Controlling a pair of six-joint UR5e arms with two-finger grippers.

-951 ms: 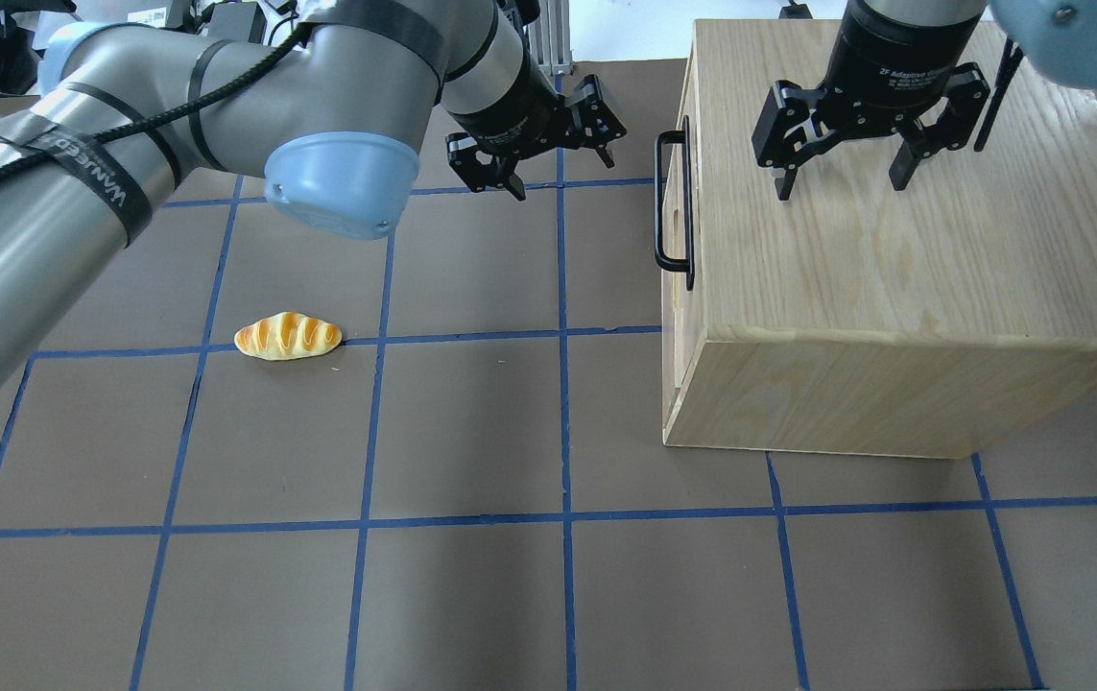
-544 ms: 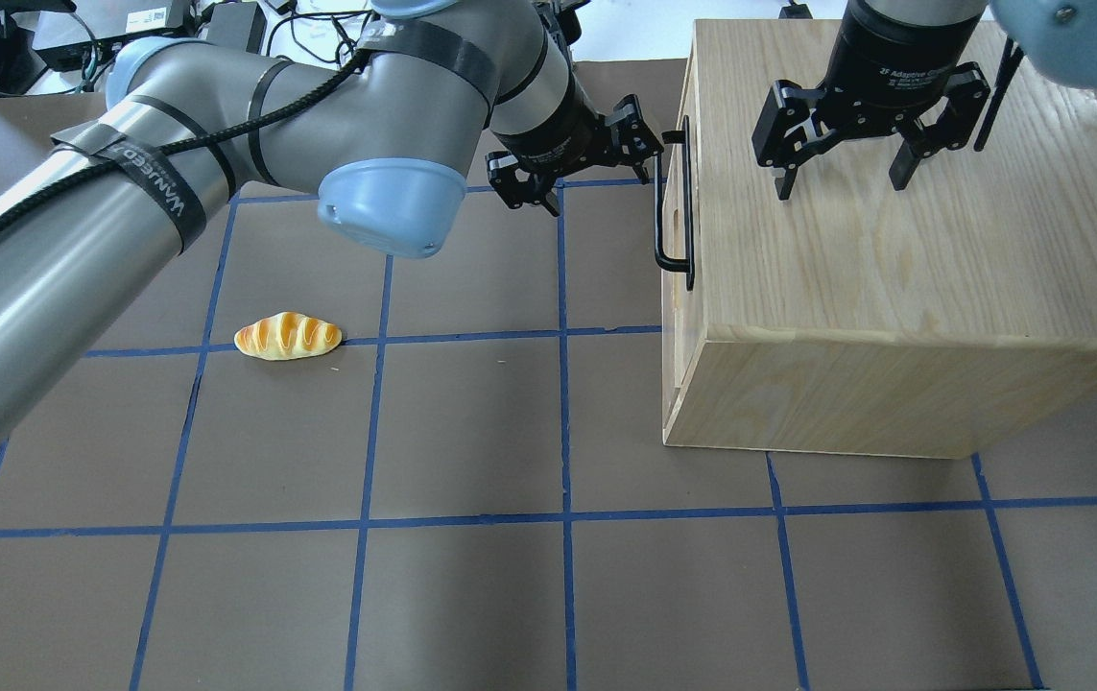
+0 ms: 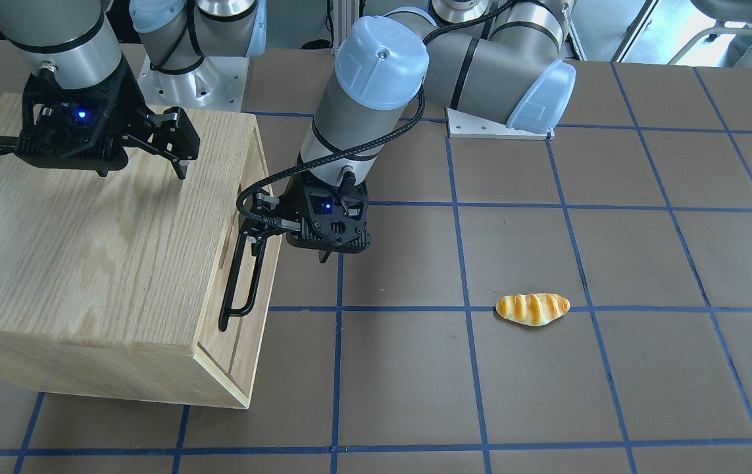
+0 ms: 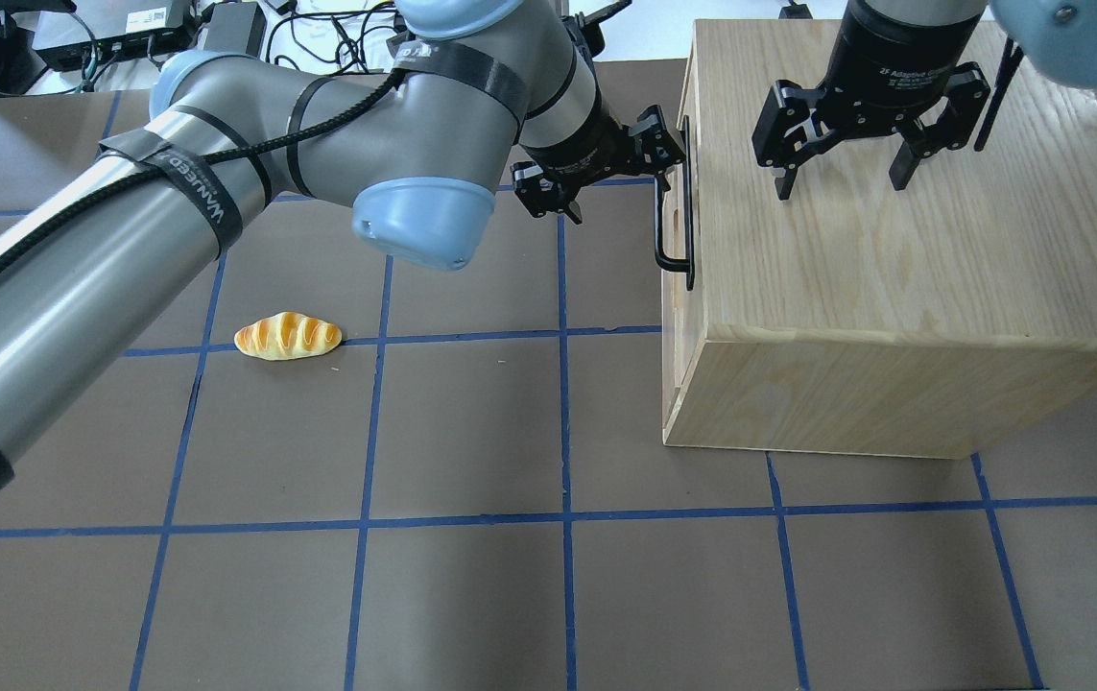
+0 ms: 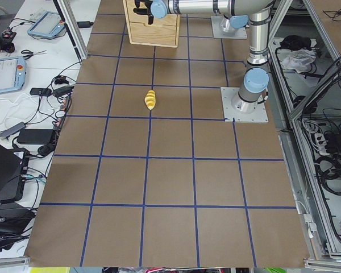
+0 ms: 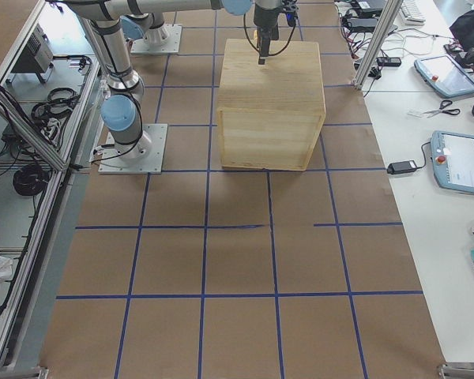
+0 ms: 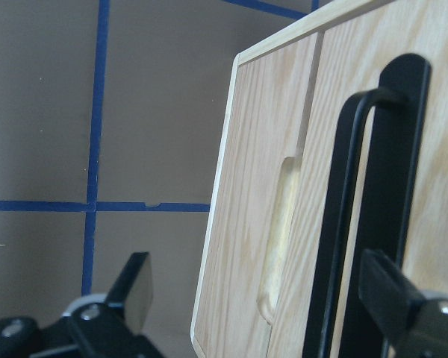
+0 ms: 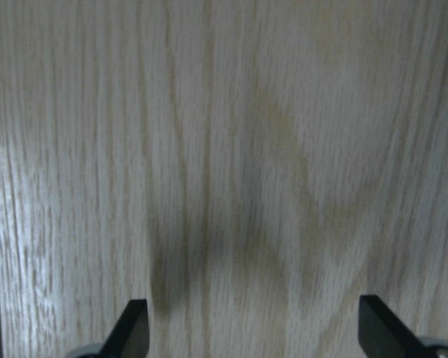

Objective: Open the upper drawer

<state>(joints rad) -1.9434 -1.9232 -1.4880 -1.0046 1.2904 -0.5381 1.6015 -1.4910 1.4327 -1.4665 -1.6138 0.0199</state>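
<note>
A bread roll [image 4: 288, 337] is lying well left of the oak cabinet [image 4: 894, 288]. The left gripper [image 4: 622, 187] is hovering wide open beside the handle [image 4: 688, 206] of the upper drawer [image 7: 437, 134], which is sitting shut in the cabinet front. The right gripper [image 4: 841, 187] is hanging open above the cabinet.

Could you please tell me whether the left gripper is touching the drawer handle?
Cannot tell. In the left wrist view the handle lies between the left gripper's open fingers, but one finger overlaps it there, so neither contact nor gap shows plainly.
</note>
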